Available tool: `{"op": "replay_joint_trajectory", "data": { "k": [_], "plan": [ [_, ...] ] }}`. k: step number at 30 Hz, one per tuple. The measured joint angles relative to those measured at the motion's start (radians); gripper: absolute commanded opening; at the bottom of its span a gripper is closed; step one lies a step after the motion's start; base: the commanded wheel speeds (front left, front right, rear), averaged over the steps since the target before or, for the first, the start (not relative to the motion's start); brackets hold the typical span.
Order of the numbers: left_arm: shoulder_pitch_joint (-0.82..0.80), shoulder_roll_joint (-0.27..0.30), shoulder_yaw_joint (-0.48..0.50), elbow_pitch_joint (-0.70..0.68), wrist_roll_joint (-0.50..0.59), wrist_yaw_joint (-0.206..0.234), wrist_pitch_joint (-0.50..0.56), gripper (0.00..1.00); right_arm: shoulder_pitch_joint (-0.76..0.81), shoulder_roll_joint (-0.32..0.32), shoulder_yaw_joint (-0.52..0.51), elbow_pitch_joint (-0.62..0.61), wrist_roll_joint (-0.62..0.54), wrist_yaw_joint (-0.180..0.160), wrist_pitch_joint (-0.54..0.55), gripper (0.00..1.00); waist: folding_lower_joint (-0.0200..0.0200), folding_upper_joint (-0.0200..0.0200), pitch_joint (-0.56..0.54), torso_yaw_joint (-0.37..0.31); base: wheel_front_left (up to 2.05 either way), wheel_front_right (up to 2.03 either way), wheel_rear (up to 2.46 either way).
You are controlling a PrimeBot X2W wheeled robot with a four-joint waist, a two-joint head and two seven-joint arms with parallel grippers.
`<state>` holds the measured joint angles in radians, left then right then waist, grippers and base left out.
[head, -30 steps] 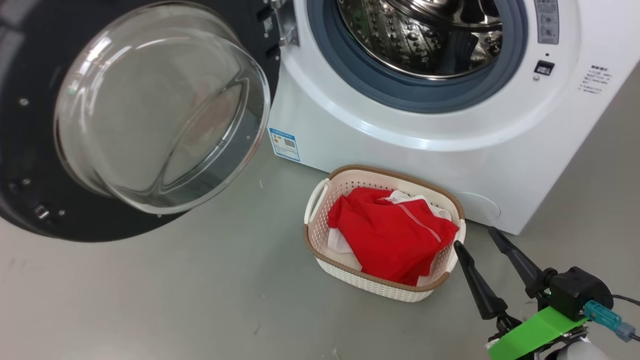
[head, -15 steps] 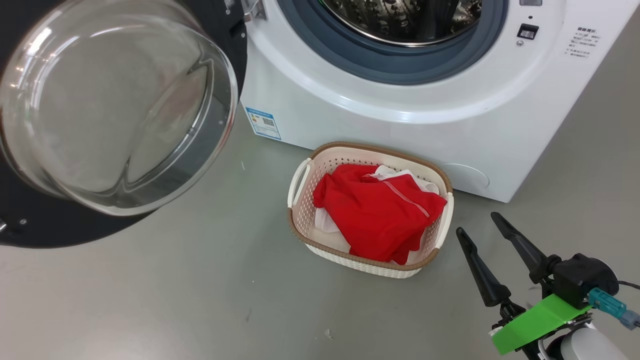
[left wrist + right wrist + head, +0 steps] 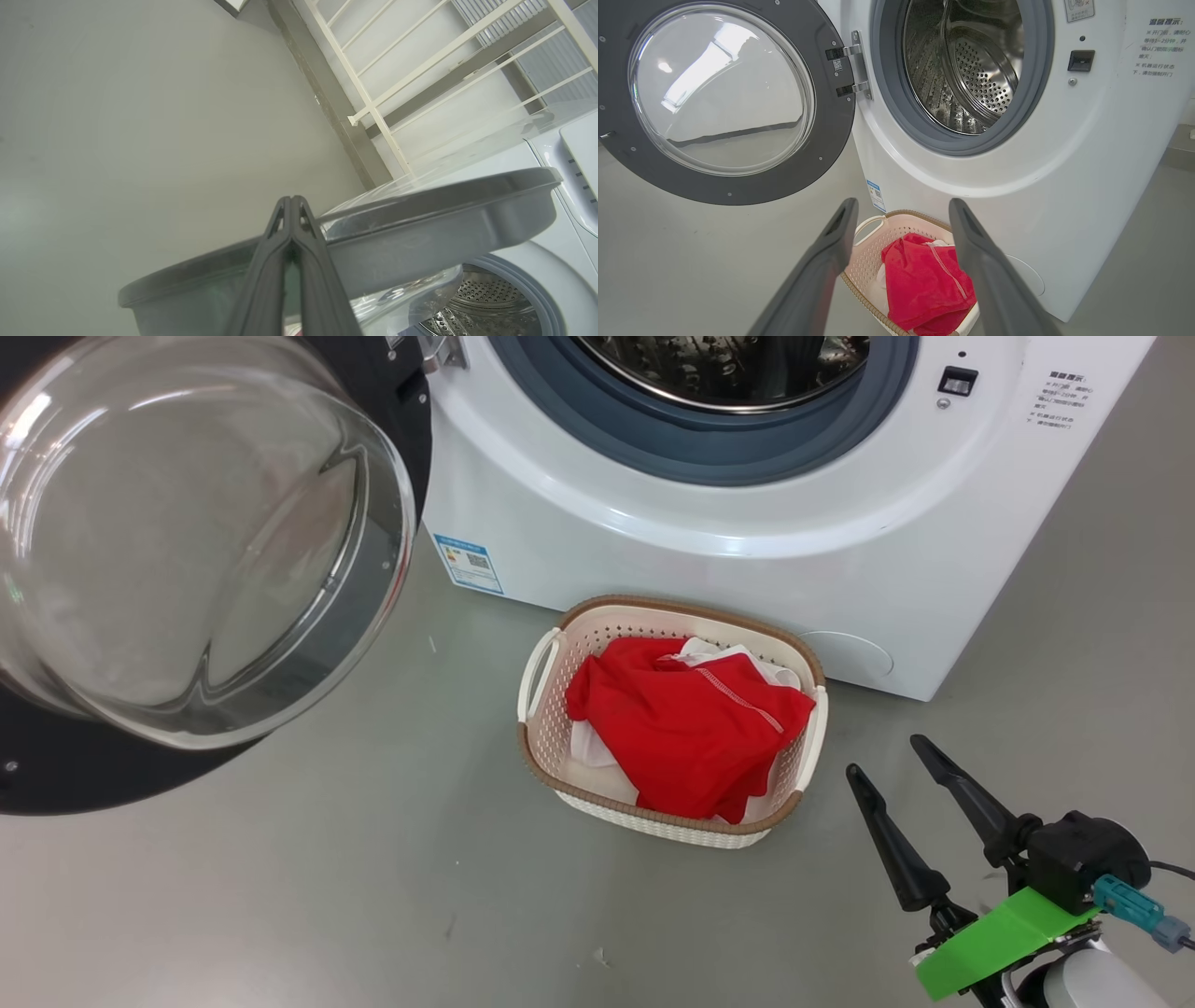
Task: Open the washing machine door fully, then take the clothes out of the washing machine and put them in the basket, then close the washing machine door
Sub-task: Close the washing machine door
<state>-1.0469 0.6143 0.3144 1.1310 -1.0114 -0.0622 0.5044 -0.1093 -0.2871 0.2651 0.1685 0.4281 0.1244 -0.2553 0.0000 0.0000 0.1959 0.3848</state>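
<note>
The washing machine [image 3: 709,569] stands white at the top, its drum [image 3: 971,70] showing bare steel. The washing machine door [image 3: 187,541] hangs wide open at the left, glass bowl bulging toward me inside a black rim [image 3: 831,140]. On the floor before the machine sits the basket [image 3: 553,782] with the red and white clothes [image 3: 691,728] piled in it. My right gripper [image 3: 884,758] is open and empty, low to the right of the basket, and points at it [image 3: 903,205]. My left gripper [image 3: 289,201] is shut with nothing in it, its tips by the door's grey edge [image 3: 420,233]; whether they touch I cannot tell.
Grey floor [image 3: 327,896] spreads to the left of and in front of the basket. A blue label sticker [image 3: 467,563] marks the machine's lower left corner. A white barred frame [image 3: 420,70] leans by the wall beyond the door.
The head camera has shifted, sliding machine, door and basket up and left in the picture. My right gripper now stands a little farther from the basket's right end. Both grippers keep their states.
</note>
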Motion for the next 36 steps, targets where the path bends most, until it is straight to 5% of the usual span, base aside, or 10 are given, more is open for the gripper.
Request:
{"op": "replay_joint_trajectory", "data": {
  "k": [22, 36],
  "plan": [
    [0.072, 0.027, -0.045, -0.096, -0.068, -0.046, 0.294, 0.00, 0.002, 0.009, -0.021, -0.001, 0.000, 0.000, 0.000, 1.00, 0.0000, 0.0000, -0.036, -0.024, 0.00, 0.00, 0.00],
    [0.323, -0.027, -0.117, -0.514, -0.253, -0.061, 0.517, 0.00, 0.014, 0.027, -0.055, -0.010, -0.009, 0.000, 0.000, 1.00, 0.0000, 0.0000, -0.082, -0.056, 0.00, 0.00, 0.00]
  ]
}}
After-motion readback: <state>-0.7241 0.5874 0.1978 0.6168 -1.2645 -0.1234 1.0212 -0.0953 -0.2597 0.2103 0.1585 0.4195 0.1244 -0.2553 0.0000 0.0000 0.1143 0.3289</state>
